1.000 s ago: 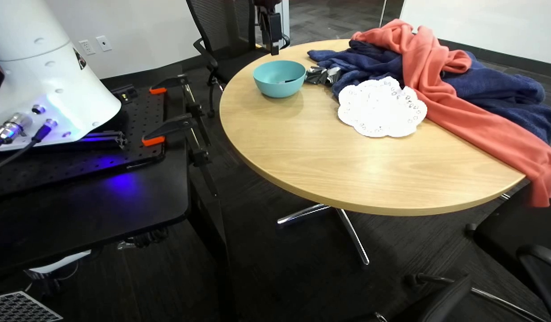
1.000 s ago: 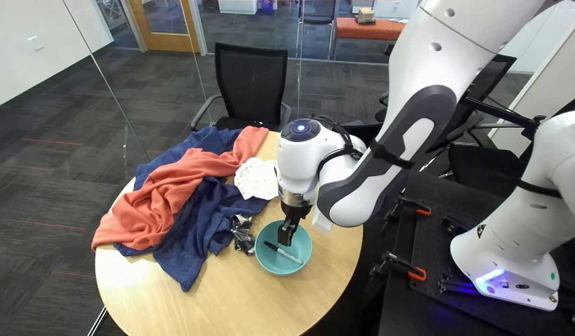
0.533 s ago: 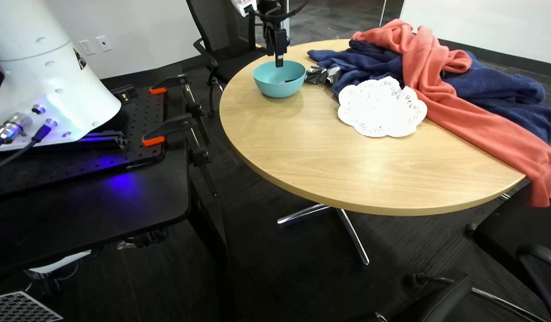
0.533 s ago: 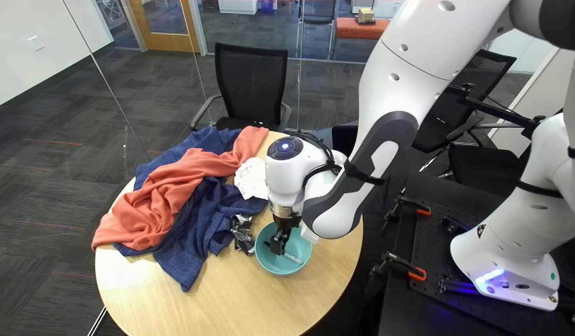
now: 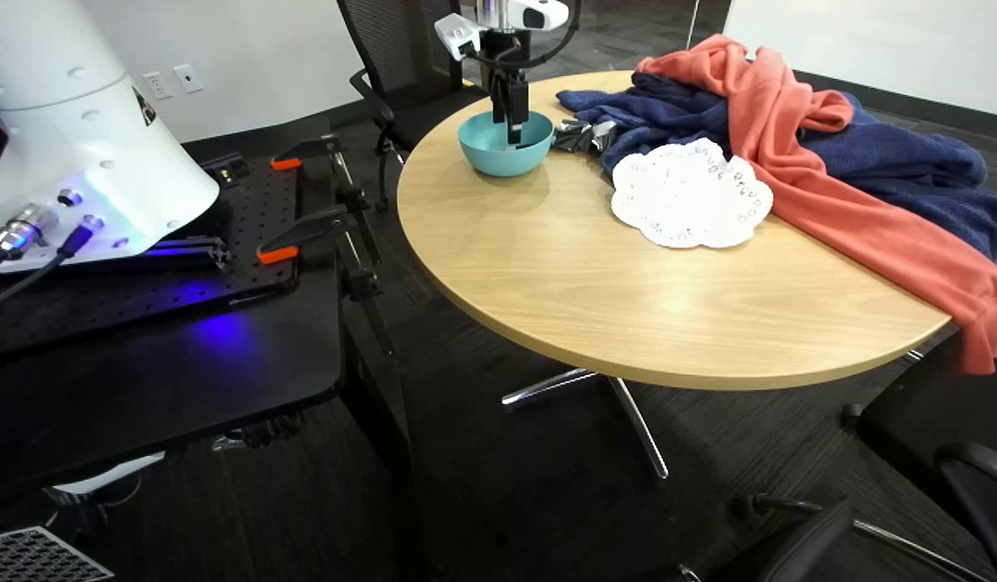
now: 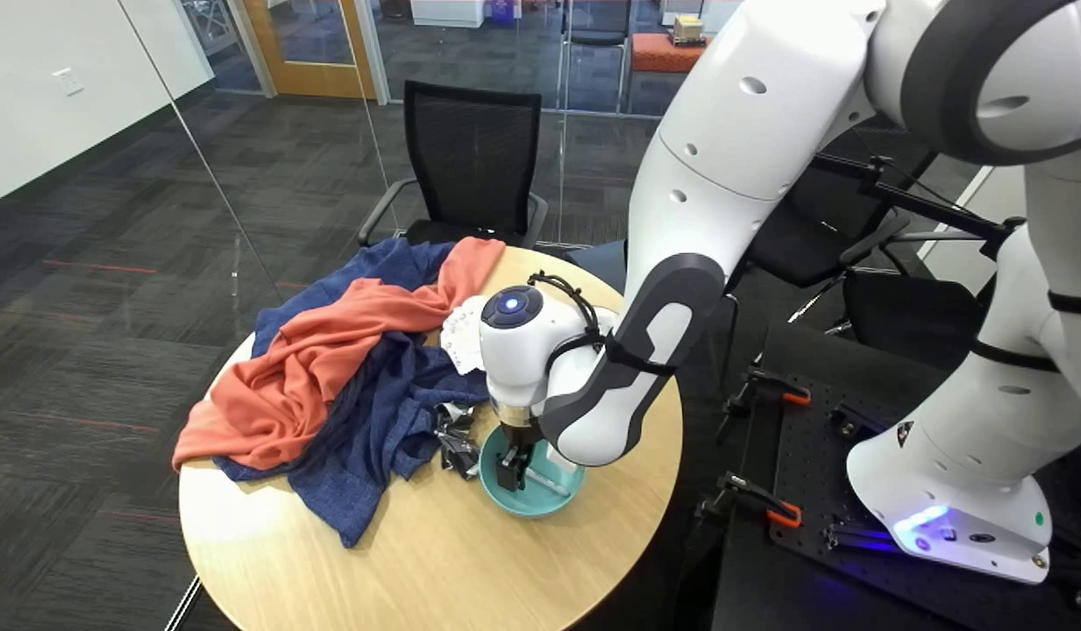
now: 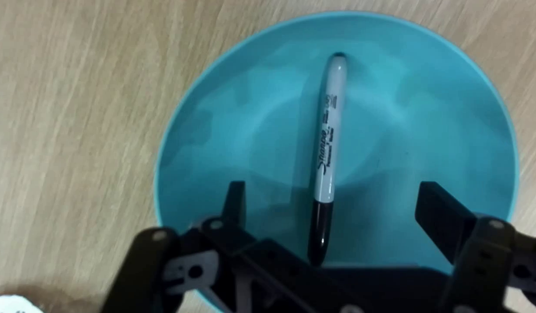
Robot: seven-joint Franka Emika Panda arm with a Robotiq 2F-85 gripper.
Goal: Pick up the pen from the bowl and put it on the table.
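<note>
The pen (image 7: 326, 143) was seen lying in the bowl (image 7: 446, 143), running up the middle of the wrist frame, grey barrel at the top, black cap toward the bottom. The jaws were spread, one side left of the cap, one right, nothing gripped; whether the tips were at pen level could not be told.

The pen was judged light, stiff and not fragile; smooth plastic, so possibly slippery and prone to roll if nudged. Best taken crosswise near mid-barrel, where balance was expected; a pinch on the cap alone was rated poorer, as it might be pulled off.

Full length and lettering were shown in the wrist view only. In an exterior view, just the barrel of the pen (image 6: 549, 483) was exposed, right of the jaws; no cap could be made out. In an exterior view, the pen was mostly blocked by the bowl's near wall, but more tabletop (image 5: 668, 307) was shown, with the doily (image 5: 692, 194) right of centre. Crumpled foil (image 6: 457, 438) just beside the bowl was caught in both exterior views, not from the wrist.
</note>
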